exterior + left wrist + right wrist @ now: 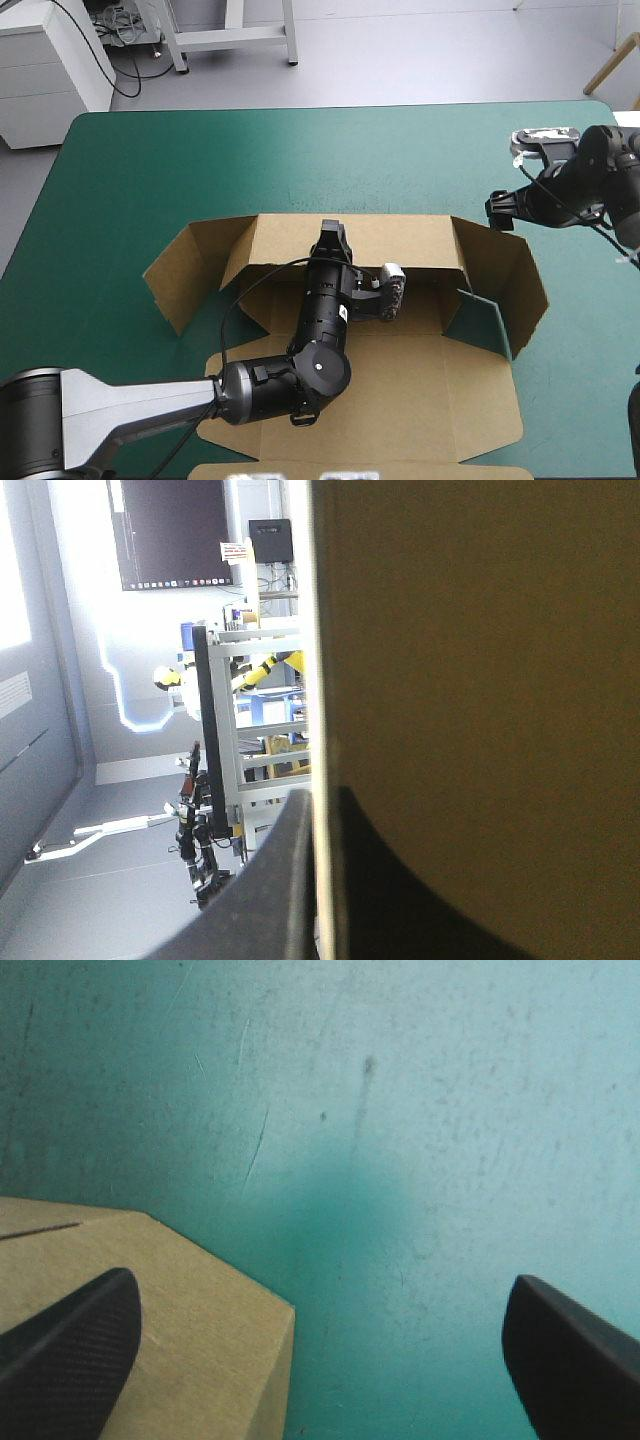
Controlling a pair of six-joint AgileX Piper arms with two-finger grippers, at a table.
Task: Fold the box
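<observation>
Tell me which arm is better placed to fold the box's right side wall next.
Right, probably: the right gripper is open at the corner of the right side wall, while the left gripper is shut on the back wall.

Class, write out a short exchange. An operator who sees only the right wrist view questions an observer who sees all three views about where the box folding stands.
Operator: I see only a corner of the box and the teal-green cover. Where is the left pincer?
Observer: In the high view it is reaching across the box to the middle of the far wall.
Operator: Is it gripping that wall?
Observer: Yes. The left wrist view shows the brown board standing between its black fingers, which are all but shut on it.
</observation>
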